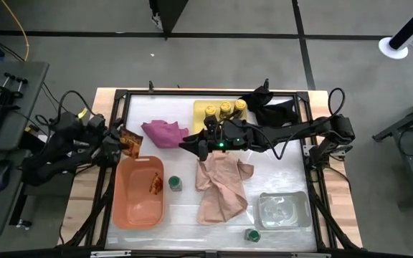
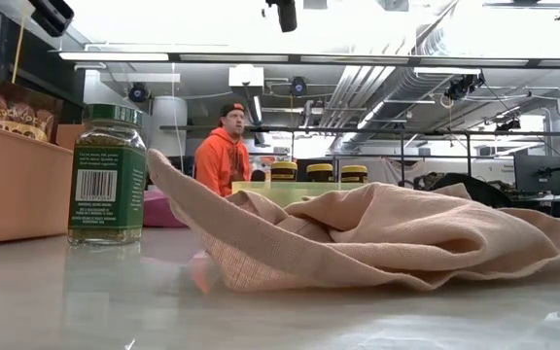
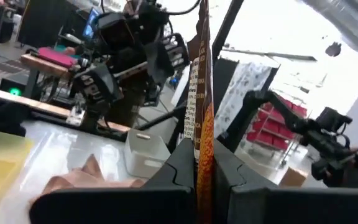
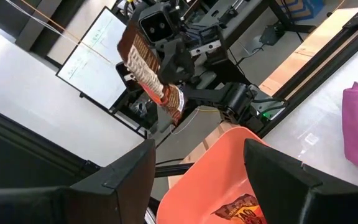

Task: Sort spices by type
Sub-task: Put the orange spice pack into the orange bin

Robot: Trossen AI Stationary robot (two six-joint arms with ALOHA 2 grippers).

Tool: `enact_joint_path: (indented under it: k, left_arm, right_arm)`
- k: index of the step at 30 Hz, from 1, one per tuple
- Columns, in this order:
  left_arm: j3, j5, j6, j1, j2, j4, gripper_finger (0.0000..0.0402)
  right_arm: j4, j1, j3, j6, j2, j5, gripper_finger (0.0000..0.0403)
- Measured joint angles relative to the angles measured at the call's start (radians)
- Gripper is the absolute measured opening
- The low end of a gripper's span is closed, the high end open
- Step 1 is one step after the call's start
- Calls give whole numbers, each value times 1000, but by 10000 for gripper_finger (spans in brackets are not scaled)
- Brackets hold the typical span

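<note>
My left gripper [image 1: 124, 141] is shut on a flat brown-orange spice packet [image 1: 130, 142], held in the air just beyond the far end of the orange tray [image 1: 136, 209]. A second packet [image 1: 155, 184] lies in that tray. Three yellow-lidded jars [image 1: 225, 109] stand in the yellow tray [image 1: 199, 107] at the far side. One green-lidded jar [image 1: 175, 183] stands on the table beside the orange tray, another [image 1: 252, 234] near the front edge. My right gripper [image 1: 192, 147] hovers open over mid-table, level, pointing toward the left arm. My left gripper pinches the packet's two flat faces [image 3: 200, 163] between its two fingers [image 3: 180, 167], the packet showing edge-on in the left wrist view. The packet sticks out beyond the fingertips and is lifted clear, above the orange tray's far end [image 4: 229, 134].
A pink cloth [image 1: 165, 132] lies far of centre, a tan cloth [image 1: 222, 188] in the middle and a black cloth [image 1: 272, 109] at the far right. A clear tray [image 1: 284, 210] sits near right. A person in an orange hoodie [image 2: 224, 154] stands beyond the table.
</note>
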State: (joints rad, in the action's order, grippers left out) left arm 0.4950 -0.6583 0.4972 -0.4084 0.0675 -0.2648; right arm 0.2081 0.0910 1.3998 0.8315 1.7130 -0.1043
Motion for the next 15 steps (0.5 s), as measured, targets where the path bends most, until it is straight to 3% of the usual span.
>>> enact_joint_path:
  k: [7,15]
  left_arm:
    - [-31,91,-9,83,109,167,0]
    - [-32,251,-79,399,256,221,0]
  right_arm:
    - [0,0,0,0,0,4,238]
    - [-1,1,0,1,0,32,238]
